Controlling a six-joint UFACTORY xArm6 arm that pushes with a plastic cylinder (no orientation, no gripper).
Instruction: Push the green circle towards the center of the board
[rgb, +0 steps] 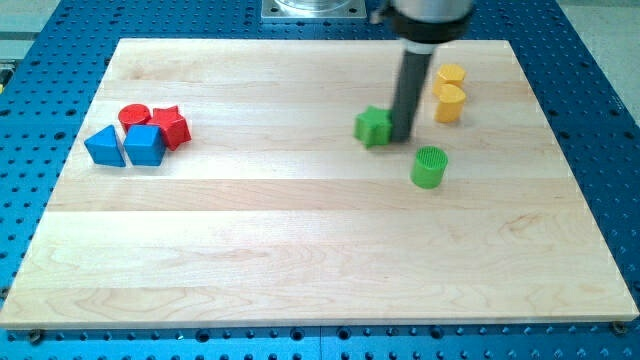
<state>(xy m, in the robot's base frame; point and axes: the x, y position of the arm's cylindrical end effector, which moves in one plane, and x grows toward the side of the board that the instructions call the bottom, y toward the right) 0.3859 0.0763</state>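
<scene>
The green circle (429, 167) is a ridged green cylinder standing right of the board's middle. My tip (402, 137) is at the end of the dark rod, just above and to the left of the green circle, a short gap apart. It stands right beside a green star-like block (373, 126), on that block's right side, touching or nearly touching it.
Two yellow blocks (449, 92) stand close together at the upper right. At the left is a cluster: a red circle (134, 116), a red star (170, 127), a blue triangle (105, 146) and a blue block (144, 145). The wooden board (300, 260) lies on a blue perforated table.
</scene>
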